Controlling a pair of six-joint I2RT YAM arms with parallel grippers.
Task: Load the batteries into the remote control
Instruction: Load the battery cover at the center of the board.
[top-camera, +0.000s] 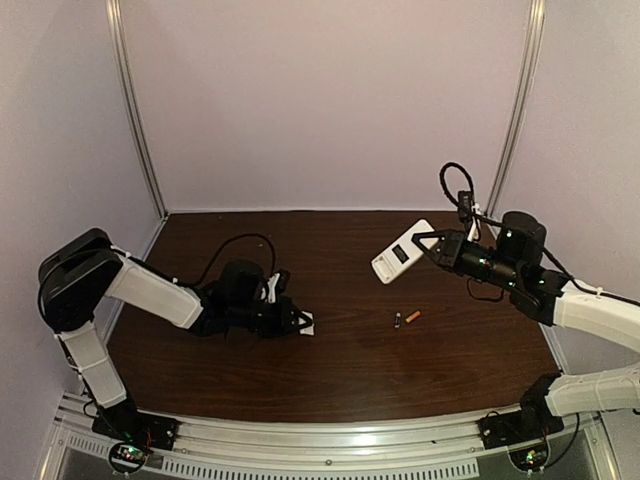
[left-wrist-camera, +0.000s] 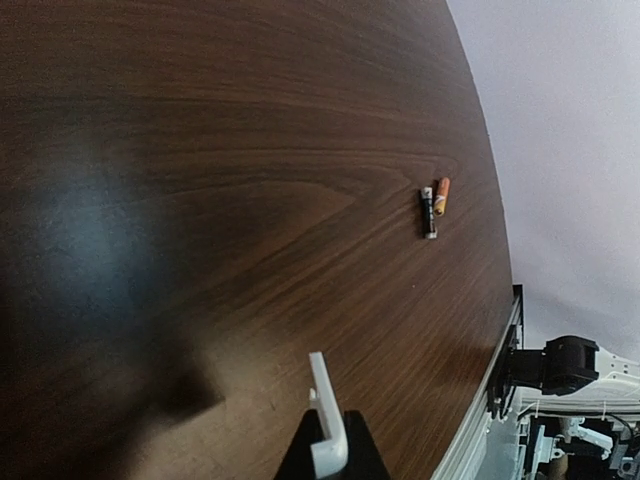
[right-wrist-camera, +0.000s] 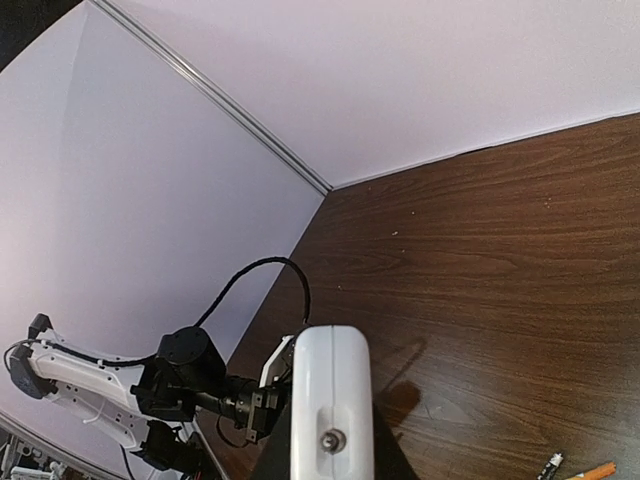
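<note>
Batteries, one orange and one dark, lie side by side on the table between the arms. They are likely light, hard and prone to roll, so best pinched across the barrel. Left gripper is clamped on a small white cover a little above the table. Farther back, right gripper grips the remote by one end, raised off the table.

walls: plain pale lilac | corner strips: metal, upright | table: dark wood grain | near-edge rail: aluminium
</note>
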